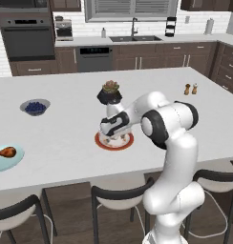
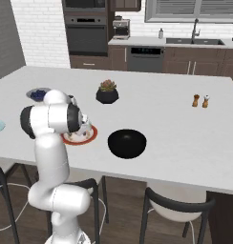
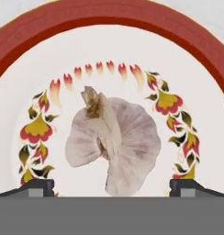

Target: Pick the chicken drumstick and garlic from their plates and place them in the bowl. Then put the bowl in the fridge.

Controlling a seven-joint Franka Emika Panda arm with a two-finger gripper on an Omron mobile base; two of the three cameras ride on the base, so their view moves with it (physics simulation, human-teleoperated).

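The garlic point(image 3: 114, 142), a whitish bulb, lies in the middle of the cream plate with the orange-red rim point(image 3: 109, 18). My gripper point(image 3: 112, 187) hangs straight down close over it. It is open, with one fingertip point(image 3: 38, 186) on each side of the bulb. In the left base view the hand point(image 1: 113, 134) covers only the back part of this plate point(image 1: 103, 143). The chicken drumstick point(image 1: 5, 152) rests on the pale blue plate point(image 1: 4, 163) at the counter's far left. The black bowl point(image 2: 127, 143) stands just right of the rimmed plate point(image 2: 90, 136). The fridge is out of view.
A grey bowl of blueberries point(image 1: 35, 106) sits at the back left and a black succulent pot point(image 1: 109, 94) just beyond the rimmed plate. Salt and pepper shakers point(image 1: 191, 89) stand at the back right. Dark stools point(image 1: 118, 195) line the counter's near edge.
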